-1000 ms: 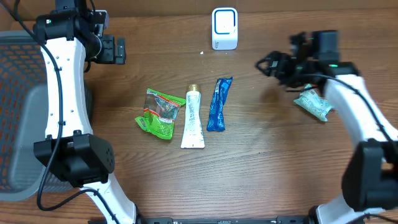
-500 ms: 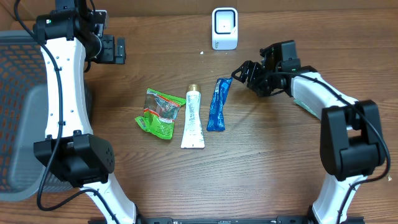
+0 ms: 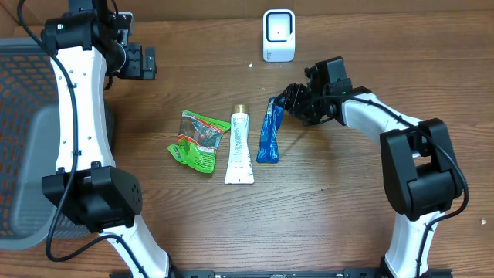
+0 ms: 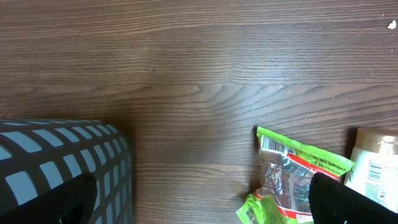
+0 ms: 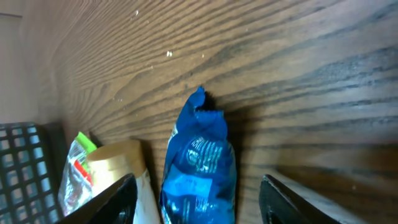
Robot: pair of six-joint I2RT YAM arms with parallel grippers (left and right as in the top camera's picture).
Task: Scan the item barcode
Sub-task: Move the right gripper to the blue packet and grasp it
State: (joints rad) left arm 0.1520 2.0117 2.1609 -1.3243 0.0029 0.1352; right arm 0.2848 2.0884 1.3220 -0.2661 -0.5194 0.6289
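1. Blue packet [image 3: 271,129], crinkled and glossy, lies flat on the wooden table [image 3: 324,201]. Its ragged top end points toward the white scanner [image 3: 279,35], which stands well apart at the far edge. A white tube [image 3: 239,147] lies just beside the blue packet, with a green packet [image 3: 198,140] on the tube's other side.
2. My right claw [image 3: 287,100] sits low at the blue packet's top end, jaws apart, one finger [image 5: 115,199] on either side of it. It holds nothing. I cannot tell whether either finger touches the foil.
3. My left claw [image 3: 147,62] hangs well apart from all this, near a grey mesh basket [image 3: 19,139], jaws spread wide and gripping nothing.
4. From my right wrist, the blue packet's print is too blurred to read and its lower half is cut off. Only the tube's cap end shows there.
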